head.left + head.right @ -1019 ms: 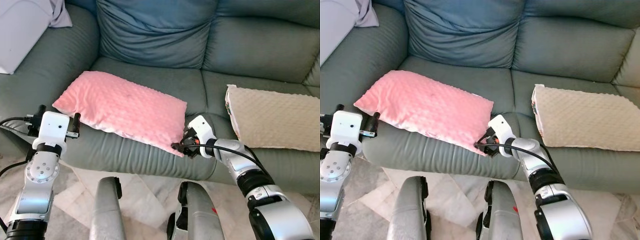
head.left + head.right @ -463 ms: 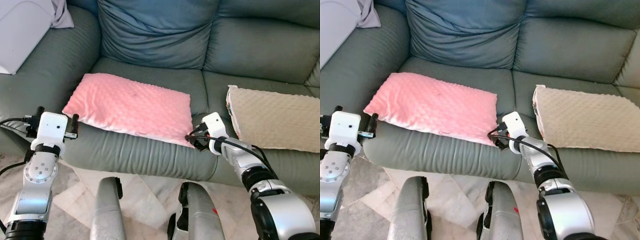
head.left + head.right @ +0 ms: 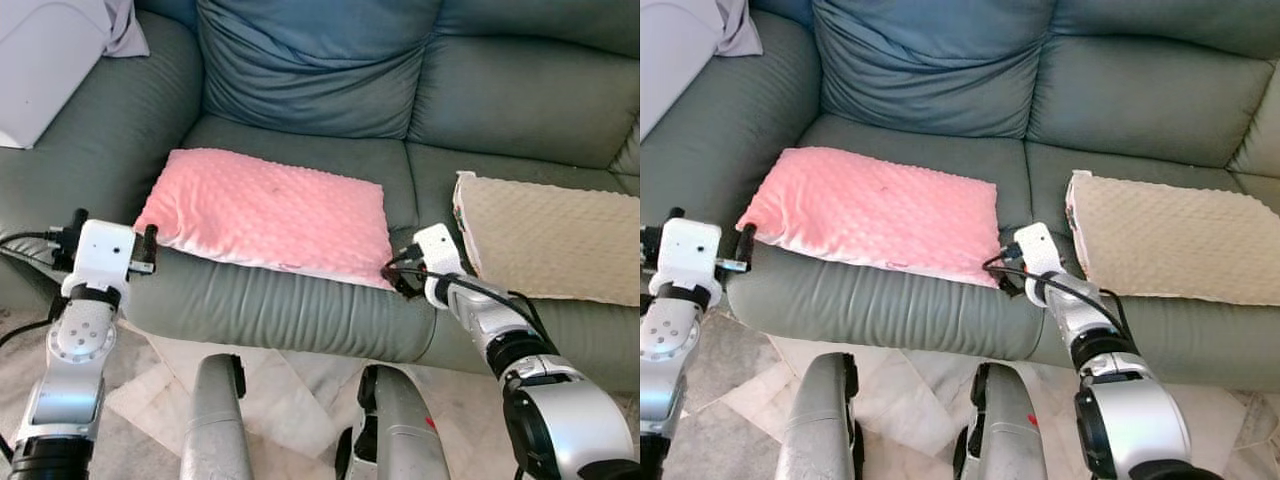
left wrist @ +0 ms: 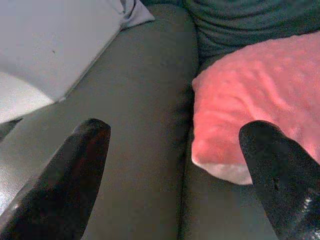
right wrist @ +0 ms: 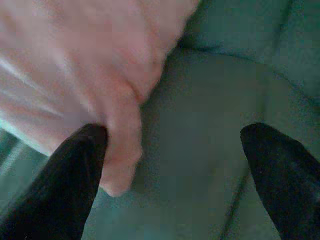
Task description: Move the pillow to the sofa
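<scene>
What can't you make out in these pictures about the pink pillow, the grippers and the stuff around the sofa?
- Pink pillow: its underside, hidden against the sofa seat.
- Right gripper: fingertips hidden behind the pillow corner in the eye views; right wrist view blurred.
- White object: cut off by the picture's edge.
- Beige pillow: right end cut off.
</scene>
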Robot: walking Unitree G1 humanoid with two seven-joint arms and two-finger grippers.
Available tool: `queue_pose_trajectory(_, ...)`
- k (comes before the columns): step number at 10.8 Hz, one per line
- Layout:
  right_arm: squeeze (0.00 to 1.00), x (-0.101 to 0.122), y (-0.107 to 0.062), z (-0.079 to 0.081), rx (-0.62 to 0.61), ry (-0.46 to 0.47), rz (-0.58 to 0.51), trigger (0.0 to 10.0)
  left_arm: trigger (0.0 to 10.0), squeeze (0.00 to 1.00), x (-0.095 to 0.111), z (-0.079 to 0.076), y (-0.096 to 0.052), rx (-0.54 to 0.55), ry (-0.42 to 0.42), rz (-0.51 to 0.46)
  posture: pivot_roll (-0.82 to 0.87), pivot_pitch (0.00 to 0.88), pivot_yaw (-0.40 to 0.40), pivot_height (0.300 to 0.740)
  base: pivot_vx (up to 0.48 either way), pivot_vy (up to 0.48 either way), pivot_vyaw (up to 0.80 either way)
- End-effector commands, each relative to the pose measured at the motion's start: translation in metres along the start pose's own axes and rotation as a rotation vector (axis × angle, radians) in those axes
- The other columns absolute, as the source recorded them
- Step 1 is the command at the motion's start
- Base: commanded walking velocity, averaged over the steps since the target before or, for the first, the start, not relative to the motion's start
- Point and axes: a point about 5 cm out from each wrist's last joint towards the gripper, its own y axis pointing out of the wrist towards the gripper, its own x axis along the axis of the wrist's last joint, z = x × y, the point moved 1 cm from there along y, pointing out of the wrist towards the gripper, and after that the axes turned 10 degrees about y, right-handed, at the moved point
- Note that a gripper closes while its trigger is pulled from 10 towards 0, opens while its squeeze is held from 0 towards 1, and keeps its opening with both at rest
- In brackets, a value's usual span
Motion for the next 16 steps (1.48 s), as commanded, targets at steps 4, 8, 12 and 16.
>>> queue_pose_trajectory(4, 1.0, 0.028, -0.001, 0.006, 0.08, 0.053, -0.125, 10.0, 10.0, 0.0, -0.004, 0.002, 0.005, 0.015, 0.005, 0.012, 0.09, 0.045, -0.062, 0.597, 0.0, 0.0, 0.0)
queue_pose_trajectory(8, 0.15, 0.045, -0.013, 0.068, 0.368, -0.024, -0.252, 10.0, 10.0, 0.0, 0.007, -0.015, 0.021, -0.019, -0.04, -0.047, 0.04, 0.0, -0.05, 0.597, 0.0, 0.0, 0.0)
queue_pose_trajectory(12, 0.0, 0.012, -0.054, 0.08, 0.225, 0.033, -0.512, 10.0, 10.0, 0.0, -0.002, -0.071, -0.005, -0.267, -0.205, -0.051, 0.03, 0.0, -0.051, 0.597, 0.0, 0.0, 0.0)
queue_pose_trajectory(16, 0.0, -0.007, -0.085, 0.035, -0.185, 0.159, -0.61, 10.0, 10.0, 0.0, 0.01, -0.093, -0.018, -0.266, -0.327, -0.096, 0.0, 0.0, -0.041, 0.597, 0.0, 0.0, 0.0)
